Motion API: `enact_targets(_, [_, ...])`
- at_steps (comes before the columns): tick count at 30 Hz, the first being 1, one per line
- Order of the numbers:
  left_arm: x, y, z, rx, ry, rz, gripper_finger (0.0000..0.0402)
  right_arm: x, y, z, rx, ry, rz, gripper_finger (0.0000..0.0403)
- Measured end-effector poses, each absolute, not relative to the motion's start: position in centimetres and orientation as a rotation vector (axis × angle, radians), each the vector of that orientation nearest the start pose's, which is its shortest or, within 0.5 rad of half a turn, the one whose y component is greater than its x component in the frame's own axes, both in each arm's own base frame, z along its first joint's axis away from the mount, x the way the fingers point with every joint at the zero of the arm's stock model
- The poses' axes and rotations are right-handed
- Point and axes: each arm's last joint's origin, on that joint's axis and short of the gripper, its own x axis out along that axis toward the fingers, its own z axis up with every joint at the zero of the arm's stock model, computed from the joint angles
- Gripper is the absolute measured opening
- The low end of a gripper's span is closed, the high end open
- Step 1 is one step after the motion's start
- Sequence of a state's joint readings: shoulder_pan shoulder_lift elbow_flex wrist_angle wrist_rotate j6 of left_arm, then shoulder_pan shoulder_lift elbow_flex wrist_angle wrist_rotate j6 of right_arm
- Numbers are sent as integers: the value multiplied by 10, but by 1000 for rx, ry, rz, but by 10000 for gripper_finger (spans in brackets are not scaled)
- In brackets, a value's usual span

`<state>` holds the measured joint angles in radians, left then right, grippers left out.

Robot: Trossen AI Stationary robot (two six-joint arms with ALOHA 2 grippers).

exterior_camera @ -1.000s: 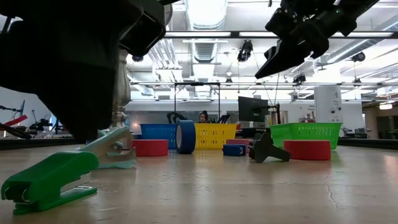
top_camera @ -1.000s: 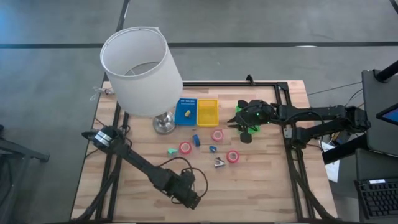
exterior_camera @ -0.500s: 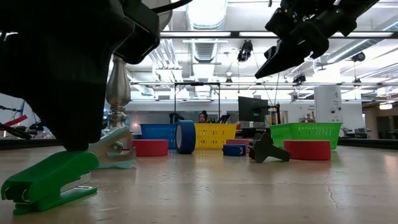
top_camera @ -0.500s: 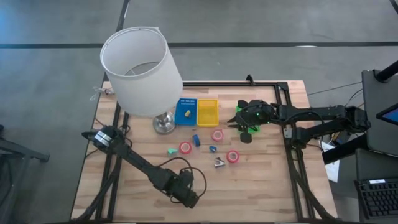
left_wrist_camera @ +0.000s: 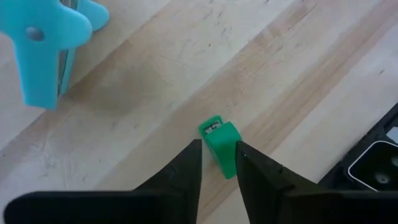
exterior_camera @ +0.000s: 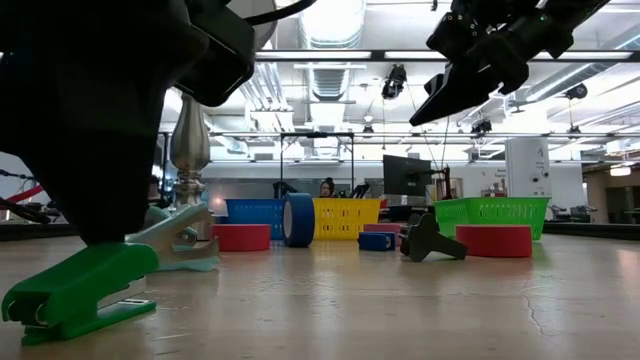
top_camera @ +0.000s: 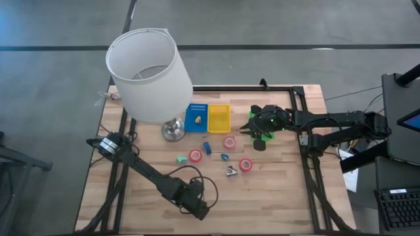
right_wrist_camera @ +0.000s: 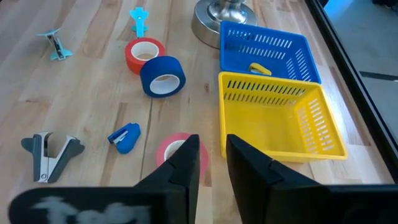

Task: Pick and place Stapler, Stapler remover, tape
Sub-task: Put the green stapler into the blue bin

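A small green stapler lies on the table near its near edge and also shows in the low view. My left gripper stands over it, with one finger on each side. Three red-pink tape rolls lie flat mid-table. The silvery stapler remover lies between them, seen also in the right wrist view. My right gripper hangs above the green tray, slightly open and holding nothing. My left gripper has the green stapler between its two fingers. The fingers come down from above against its long sides, behind the front end. The stapler rests on the table.
A lamp with a large white shade stands at the far left on a metal base. Blue and yellow trays sit beside it. A blue tape roll, a small blue stapler, teal pieces and a black piece lie about.
In the low view my left arm's dark bulk has drawn a little toward the table's left, uncovering the lamp's stem. The green stapler has stayed where it was.
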<state>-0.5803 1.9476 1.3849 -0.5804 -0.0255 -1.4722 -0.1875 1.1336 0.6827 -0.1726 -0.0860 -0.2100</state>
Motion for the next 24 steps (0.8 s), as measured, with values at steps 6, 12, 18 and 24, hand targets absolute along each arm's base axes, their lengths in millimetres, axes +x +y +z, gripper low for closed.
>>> enact_targets(6, [333, -217, 181, -982, 1186, 410, 160, 230, -41, 234, -119, 619, -34, 88])
enact_targets(12, [336, -221, 180, -1064, 1155, 423, 214, 230, -41, 234, -119, 619, -33, 90])
enact_targets(18, [339, -224, 163, -1083, 1169, 473, 215, 230, -41, 234, -119, 618, -33, 79])
enact_targets(24, [341, -227, 160, -1082, 1168, 446, 204, 230, -41, 235, -124, 610, -35, 72])
